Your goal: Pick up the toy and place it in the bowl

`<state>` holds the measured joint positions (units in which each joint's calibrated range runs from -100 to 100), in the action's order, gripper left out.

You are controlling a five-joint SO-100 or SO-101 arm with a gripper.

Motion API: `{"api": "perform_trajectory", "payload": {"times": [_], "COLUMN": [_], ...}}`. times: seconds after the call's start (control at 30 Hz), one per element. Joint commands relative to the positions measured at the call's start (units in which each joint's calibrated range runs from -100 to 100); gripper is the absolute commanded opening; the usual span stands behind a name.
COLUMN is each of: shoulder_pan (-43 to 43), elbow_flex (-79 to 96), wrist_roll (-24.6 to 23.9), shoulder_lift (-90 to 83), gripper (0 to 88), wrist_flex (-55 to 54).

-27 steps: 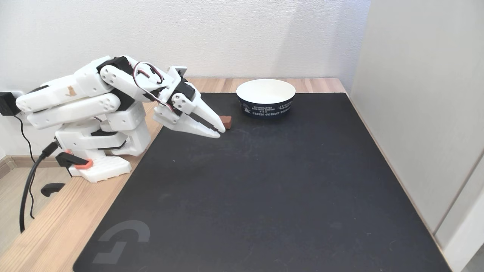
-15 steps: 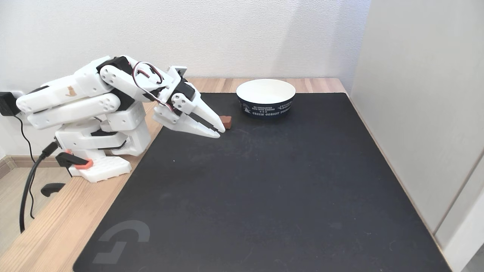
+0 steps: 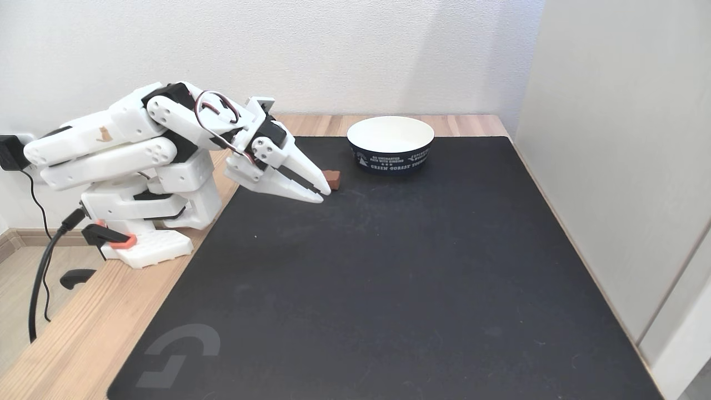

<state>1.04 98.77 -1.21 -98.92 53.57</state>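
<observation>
You are working on a light wooden table [image 3: 66, 344] pushed into a corner, with a white wall [image 3: 333, 50] behind it and a pale panel [image 3: 622, 166] closing off the right side of the fixed view. A large black mat [image 3: 389, 278] covers most of the tabletop, with a faint grey logo [image 3: 178, 355] printed at its near left corner.

Count what you have: one white arm [image 3: 128, 150], one toy [image 3: 333, 179], one bowl [image 3: 390, 144]. The arm is folded low over its base at the left edge of the mat, and its gripper [image 3: 323, 191] slants down toward the mat with the tips right at the toy. The two fingers lie close together with only a thin dark slit between them; they are closed on nothing, not pinching the toy.

The toy is a small reddish-brown block sitting on the mat, at the gripper tips, to the left of the bowl and a little nearer the camera. The bowl stands upright near the far edge of the mat, white inside, dark navy outside with white lettering, apart from the toy.

Around the arm you have a black cable [image 3: 39, 278] hanging off the left of the table, an orange-tipped clamp [image 3: 111, 238] at the base, and a dark plug [image 3: 8, 153] at the wall. Between the toy and the bowl lies bare mat.
</observation>
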Motion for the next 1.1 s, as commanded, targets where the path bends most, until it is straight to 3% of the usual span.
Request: {"api": "perform_trajectory", "payload": {"times": [0.0, 0.7, 0.87, 1.07], "shoulder_pan": [-0.1, -0.1, 0.0, 0.1], "elbow_flex": [0.7, 0.7, 0.7, 0.7], "wrist_roll": [0.0, -0.3, 0.2, 0.2], "shoulder_lift": [-0.7, -0.7, -0.7, -0.6], "gripper": [2.5, 4.4, 35.8, 40.5], "wrist_flex": [0.3, 0.0, 0.3, -0.1]}}
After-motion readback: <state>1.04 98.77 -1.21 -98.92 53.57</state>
